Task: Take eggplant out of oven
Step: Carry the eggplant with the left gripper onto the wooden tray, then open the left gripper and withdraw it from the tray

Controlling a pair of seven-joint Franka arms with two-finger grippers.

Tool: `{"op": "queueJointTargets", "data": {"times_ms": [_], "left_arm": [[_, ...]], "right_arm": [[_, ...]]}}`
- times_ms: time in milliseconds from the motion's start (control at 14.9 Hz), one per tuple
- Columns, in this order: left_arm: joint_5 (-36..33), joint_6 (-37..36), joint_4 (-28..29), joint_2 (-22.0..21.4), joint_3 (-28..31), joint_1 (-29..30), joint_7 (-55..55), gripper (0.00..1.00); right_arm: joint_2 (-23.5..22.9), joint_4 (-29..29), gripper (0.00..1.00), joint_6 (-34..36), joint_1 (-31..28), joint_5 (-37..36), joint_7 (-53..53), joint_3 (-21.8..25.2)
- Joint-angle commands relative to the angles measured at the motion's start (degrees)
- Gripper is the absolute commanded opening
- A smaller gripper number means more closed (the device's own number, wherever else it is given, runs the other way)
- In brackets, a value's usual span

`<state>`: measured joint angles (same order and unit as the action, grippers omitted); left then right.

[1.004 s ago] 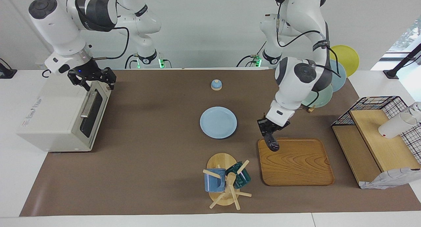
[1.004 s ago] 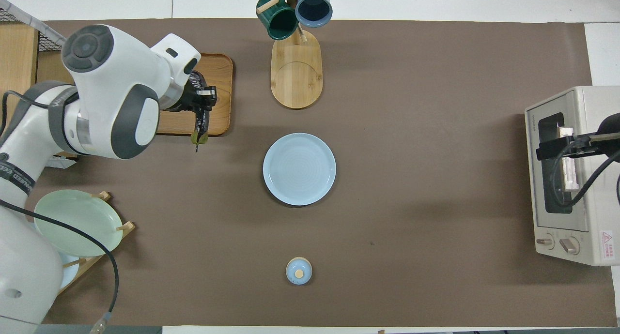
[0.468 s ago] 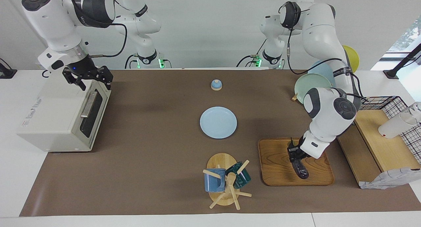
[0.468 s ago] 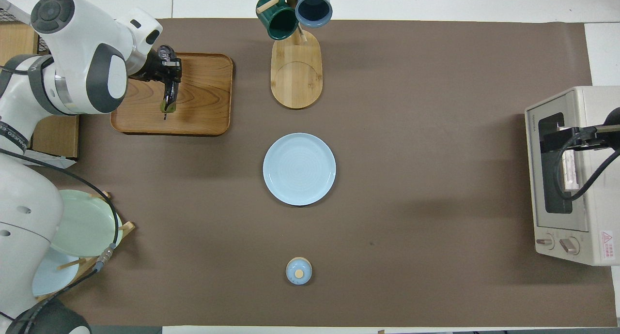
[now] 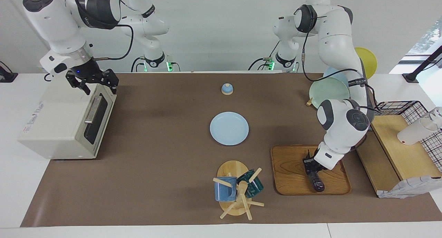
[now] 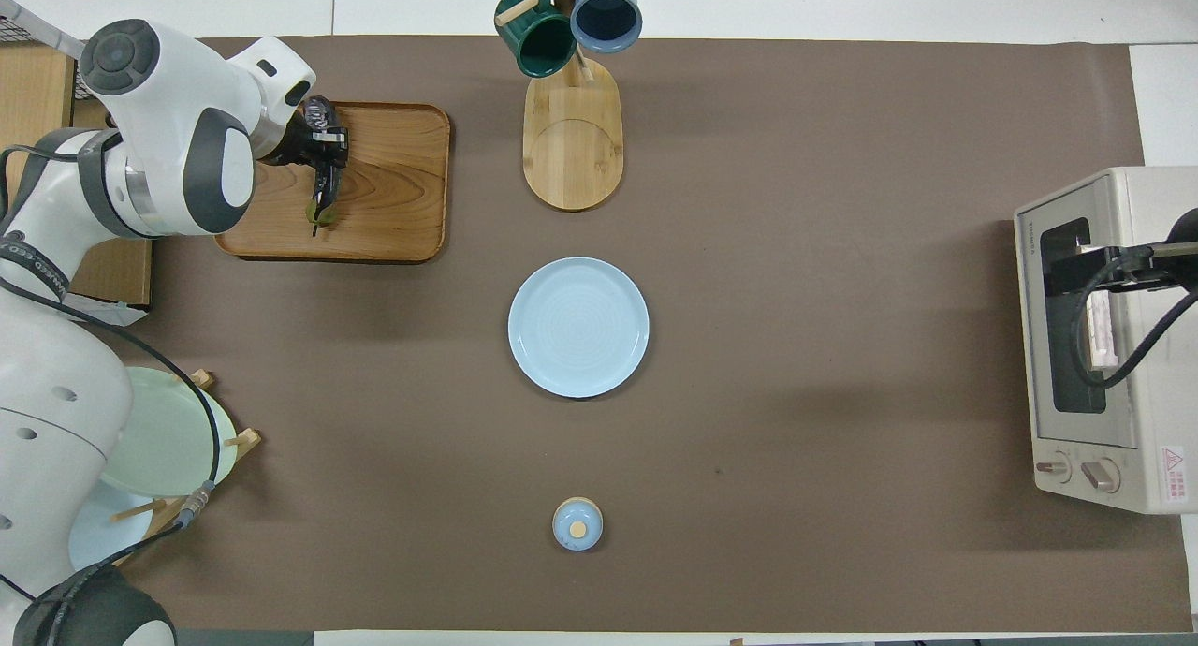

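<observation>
Lowered since prior frame, left gripper [image 5: 315,171] is gripping eggplant [image 5: 317,182] just over wooden tray [image 5: 293,176], nr its middle. Right gripper [image 5: 92,82] is waiting, fingers spread, over closed oven [image 5: 64,122].

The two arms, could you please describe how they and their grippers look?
Both arms are glossy white rounded segments with dark grey joint bands and round grey caps. Black cables run loosely along each. The left gripper and the right gripper are black two-finger units.
</observation>
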<state>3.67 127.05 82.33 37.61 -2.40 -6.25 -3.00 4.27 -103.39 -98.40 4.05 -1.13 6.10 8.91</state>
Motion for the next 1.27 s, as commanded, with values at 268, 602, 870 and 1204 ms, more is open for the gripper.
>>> {"op": "queueJointTargets", "data": {"times_ms": [268,602,870,1204], "left_arm": [[-1.2,-4.2,0.0,-2.5,0.0,0.3,0.7,1.00],[-1.0,-13.0,0.6,-10.6,0.1,1.2,0.5,1.00],[-1.0,-21.8,1.3,-19.0,0.2,1.6,0.1,1.00],[-1.1,-32.2,2.0,-28.0,0.3,1.8,-0.3,1.00]], "right_arm": [[0.2,0.3,1.00,1.3,-0.8,1.4,-0.5,-0.3],[0.2,0.3,1.00,1.3,-0.8,1.4,-0.5,-0.3],[0.2,0.3,1.00,1.3,-0.7,1.4,-0.5,-0.3],[0.2,0.4,1.00,1.3,-0.4,1.4,-0.5,-0.3]]}}
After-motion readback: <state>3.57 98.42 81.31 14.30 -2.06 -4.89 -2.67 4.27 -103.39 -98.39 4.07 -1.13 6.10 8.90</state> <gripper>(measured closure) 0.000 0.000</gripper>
